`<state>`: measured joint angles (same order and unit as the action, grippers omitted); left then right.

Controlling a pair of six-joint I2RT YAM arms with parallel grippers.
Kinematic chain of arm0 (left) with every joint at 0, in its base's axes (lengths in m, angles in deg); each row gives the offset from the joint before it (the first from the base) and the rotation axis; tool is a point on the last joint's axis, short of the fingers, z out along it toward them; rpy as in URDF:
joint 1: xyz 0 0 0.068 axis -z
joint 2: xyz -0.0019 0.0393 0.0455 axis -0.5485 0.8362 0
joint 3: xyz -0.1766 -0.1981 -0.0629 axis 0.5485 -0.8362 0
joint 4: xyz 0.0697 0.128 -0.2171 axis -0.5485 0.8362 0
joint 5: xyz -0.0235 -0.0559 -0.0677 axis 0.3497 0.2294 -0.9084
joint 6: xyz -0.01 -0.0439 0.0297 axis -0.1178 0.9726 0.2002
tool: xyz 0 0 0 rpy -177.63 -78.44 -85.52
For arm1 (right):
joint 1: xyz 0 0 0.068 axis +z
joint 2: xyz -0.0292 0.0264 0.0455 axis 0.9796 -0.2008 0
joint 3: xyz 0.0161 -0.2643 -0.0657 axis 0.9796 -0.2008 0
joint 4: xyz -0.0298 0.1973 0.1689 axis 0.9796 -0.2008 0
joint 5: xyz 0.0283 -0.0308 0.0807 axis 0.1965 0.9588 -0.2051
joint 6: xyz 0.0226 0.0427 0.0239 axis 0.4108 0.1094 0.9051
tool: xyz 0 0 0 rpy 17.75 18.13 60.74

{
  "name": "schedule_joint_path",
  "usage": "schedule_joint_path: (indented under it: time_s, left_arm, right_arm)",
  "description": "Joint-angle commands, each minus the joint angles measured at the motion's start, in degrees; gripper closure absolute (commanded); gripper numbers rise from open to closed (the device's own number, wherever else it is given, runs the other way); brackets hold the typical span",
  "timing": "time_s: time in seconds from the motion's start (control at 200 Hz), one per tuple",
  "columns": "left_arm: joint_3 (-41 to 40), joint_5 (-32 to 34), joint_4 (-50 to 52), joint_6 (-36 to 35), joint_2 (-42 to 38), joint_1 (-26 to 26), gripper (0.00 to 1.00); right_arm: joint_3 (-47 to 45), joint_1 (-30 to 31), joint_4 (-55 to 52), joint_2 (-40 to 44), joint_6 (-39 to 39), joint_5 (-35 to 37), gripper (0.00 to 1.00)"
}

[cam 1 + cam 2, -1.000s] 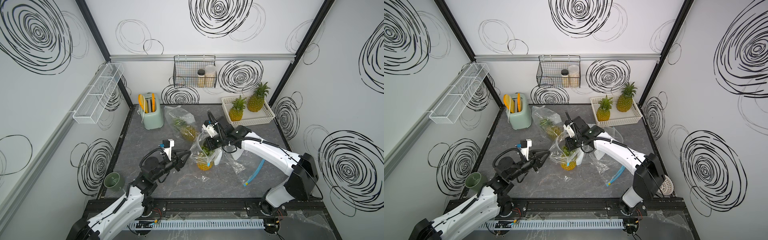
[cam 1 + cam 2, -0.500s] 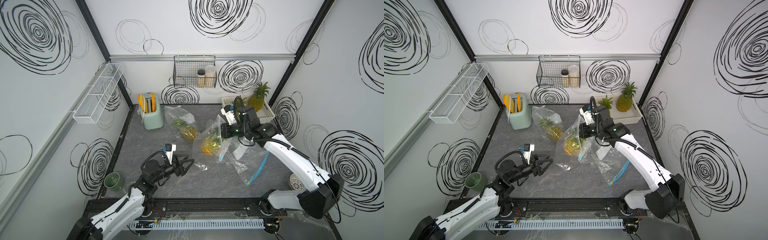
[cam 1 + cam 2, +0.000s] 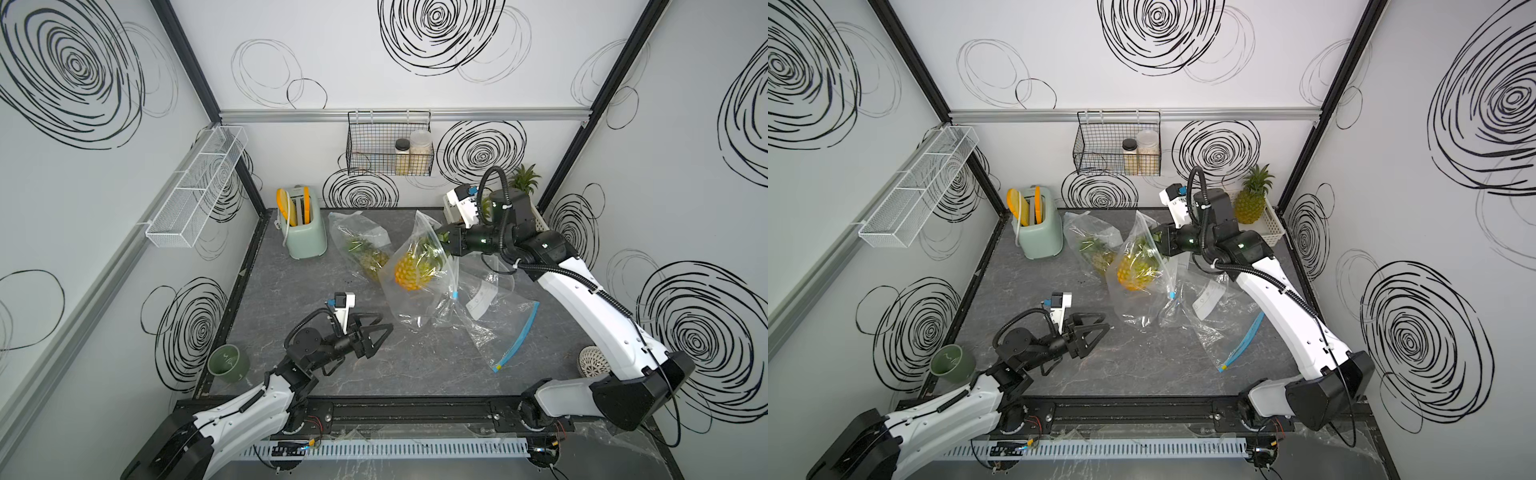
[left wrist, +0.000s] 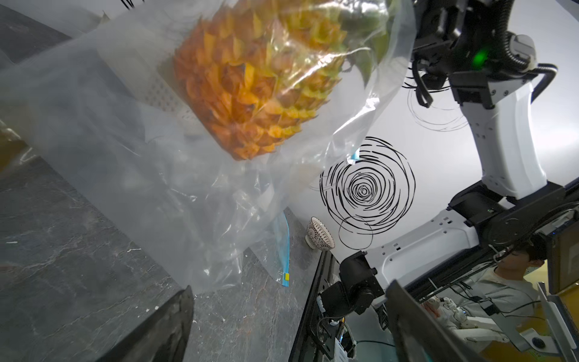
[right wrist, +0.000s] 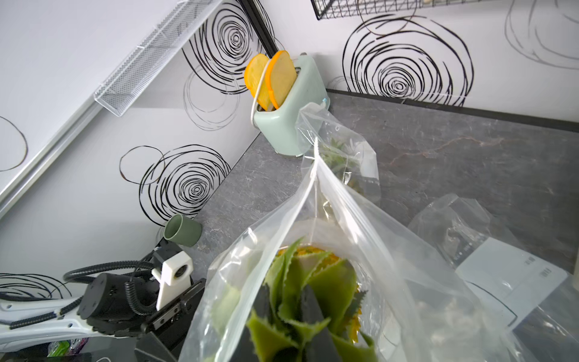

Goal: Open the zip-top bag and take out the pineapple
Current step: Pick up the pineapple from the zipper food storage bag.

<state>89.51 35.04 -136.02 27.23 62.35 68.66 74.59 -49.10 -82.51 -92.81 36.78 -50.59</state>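
The right gripper (image 3: 444, 243) is clamped on the crown of the pineapple (image 3: 409, 272), held aloft mid-scene inside the open zip-top bag (image 3: 415, 309), while the left gripper (image 3: 380, 340) stands wide open, empty, nearer and left

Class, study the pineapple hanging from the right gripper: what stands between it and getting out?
The zip-top bag: it hangs around the pineapple, mouth up at the right gripper, whose jaws pinch the crown. The left gripper stands open, apart from the bag.
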Motion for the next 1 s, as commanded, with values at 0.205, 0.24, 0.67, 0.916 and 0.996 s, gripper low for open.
schedule_joint_path:
  time_s: [0.205, 0.24, 0.67, 0.916, 0.996]
  left_arm:
    - [2.12, 2.22, -17.95, 0.29, 15.04, 2.54, 0.03]
    - [2.33, 2.24, -19.24, 0.38, 16.13, 2.19, 0.04]
    - [4.79, 7.32, -13.12, -7.25, 12.79, 0.51, 0.03]
    - [7.15, 5.32, -17.50, -7.04, 19.05, -1.76, 0.03]
    - [7.71, 4.29, -20.55, -6.01, 22.44, -3.00, 0.03]
  right_arm:
    - [6.33, 0.07, 2.30, 0.50, 0.64, -3.98, 1.00]
    - [6.54, 0.08, 2.26, 0.63, 0.66, -4.03, 1.00]
    - [8.66, 0.10, 0.85, 1.22, 0.74, -5.16, 1.00]
    - [9.58, 1.15, 0.52, 1.40, 1.01, -5.75, 1.00]
    - [10.00, 1.50, 0.02, 1.44, 1.10, -5.58, 1.00]
